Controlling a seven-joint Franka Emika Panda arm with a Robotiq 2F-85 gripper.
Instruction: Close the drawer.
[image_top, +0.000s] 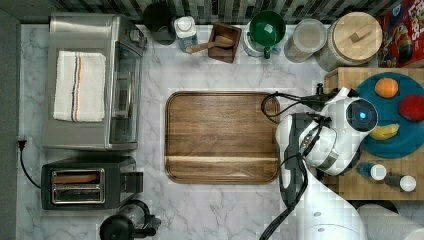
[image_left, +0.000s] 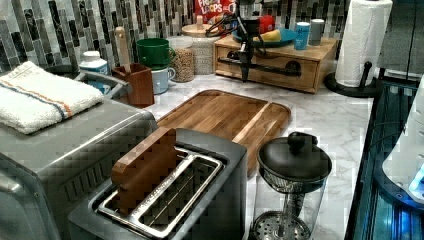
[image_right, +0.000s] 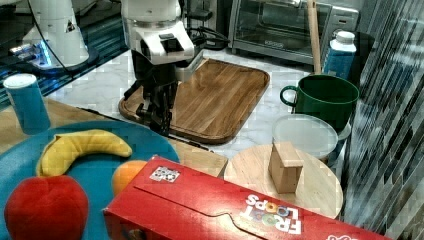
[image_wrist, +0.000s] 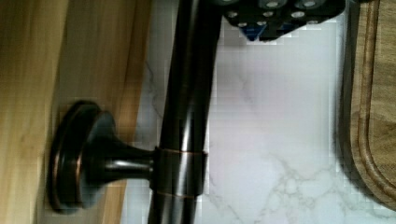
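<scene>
A white marble counter (image_top: 200, 210) bears a brown cutting board (image_top: 222, 136), toaster (image_top: 85, 186) and toaster oven (image_top: 95, 80).

Bare marble (image_wrist: 275, 107) between handle (image_wrist: 187, 116), board (image_wrist: 373, 102)

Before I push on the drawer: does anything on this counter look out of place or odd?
Nothing odd: a brown slice of bread stands in a slot of the dark metal toaster. The light-wood drawer front with its dark bar handle looks flush and undamaged, gripper at the handle. Nothing spilled.
</scene>
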